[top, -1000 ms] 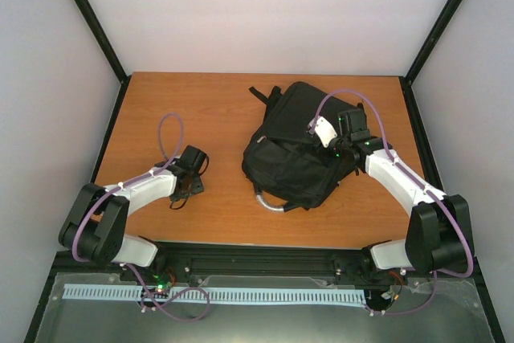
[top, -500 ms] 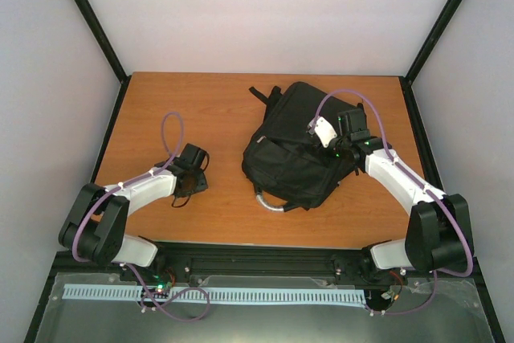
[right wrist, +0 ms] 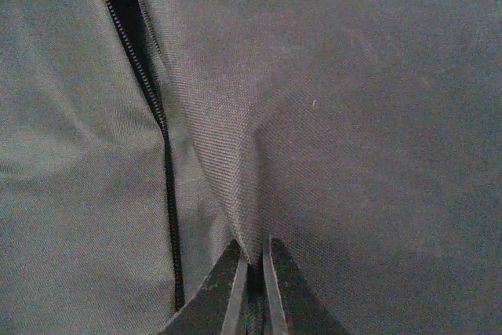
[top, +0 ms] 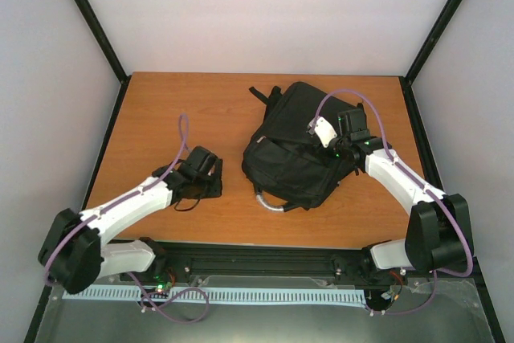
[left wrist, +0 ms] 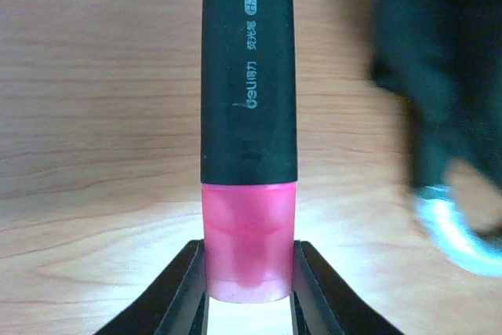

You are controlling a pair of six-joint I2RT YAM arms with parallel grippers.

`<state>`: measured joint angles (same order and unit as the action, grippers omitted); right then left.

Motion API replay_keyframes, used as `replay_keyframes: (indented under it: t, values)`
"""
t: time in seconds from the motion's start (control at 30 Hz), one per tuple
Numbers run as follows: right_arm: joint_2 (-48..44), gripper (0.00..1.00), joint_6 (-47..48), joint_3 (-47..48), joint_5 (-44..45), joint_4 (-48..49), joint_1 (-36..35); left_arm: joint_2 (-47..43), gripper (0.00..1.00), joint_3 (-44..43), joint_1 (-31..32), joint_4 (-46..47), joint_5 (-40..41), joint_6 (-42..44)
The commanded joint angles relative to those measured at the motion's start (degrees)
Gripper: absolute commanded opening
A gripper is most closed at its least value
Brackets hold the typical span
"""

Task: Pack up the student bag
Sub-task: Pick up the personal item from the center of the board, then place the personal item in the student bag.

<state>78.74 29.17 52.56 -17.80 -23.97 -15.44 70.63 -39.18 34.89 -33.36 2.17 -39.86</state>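
**Operator:** Where is the bag from the loaded arm?

**Spotter:** On the wooden table (top: 161, 110), the black bag (top: 293, 150) lies to the right of your left pincer (top: 207, 185) and a little farther from the bases, with bare wood between them. Its silvery handle (top: 271, 202) is the nearest part and shows as a blur at the right edge of the left wrist view.

**Operator:** What is that pincer holding?

**Spotter:** It is clamped on the pink cap end of a highlighter (left wrist: 249, 115). The dark barrel runs straight out ahead of the fingers, so the long axis continues the line of the pincer.

**Operator:** And the other arm?

**Spotter:** Your right pincer (right wrist: 252, 260) is closed on a raised fold of the bag's cloth, just beside the zip (right wrist: 161, 115), which gapes open at the top of that wrist view. That arm is on the bag, and the left is the one that has to travel.

**Operator:** So what does the next move turn on?

**Spotter:** Most likely on swinging right and lining the barrel up with the slit. The top view does not show you how wide the slit stands.
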Motion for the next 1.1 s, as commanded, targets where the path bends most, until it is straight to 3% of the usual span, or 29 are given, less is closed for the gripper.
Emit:
replay_keyframes:
  t: [0.0, 0.23, 0.5, 1.07]
  values:
    - [-0.11, 0.04, -0.01, 0.97, -1.61, -0.76, 0.1, -5.54, 0.21, -4.42, 3.17, -0.41, -7.64, 3.66]
    - [-0.14, 0.04, -0.1, 0.97, -1.8, -0.76, 0.11, -3.18, 0.2, -9.03, 6.86, 3.48, -19.41, 8.07]
    - [-2.3, 0.03, -0.08, 0.71, -1.53, -0.2, 0.09, 9.56, 0.2, -18.01, 12.86, 5.14, -21.23, 12.57]
    - [-7.93, 0.03, 0.03, -0.56, -3.22, 1.11, 0.21, 33.62, 0.17, -39.16, 13.18, 7.51, -18.92, 14.65]
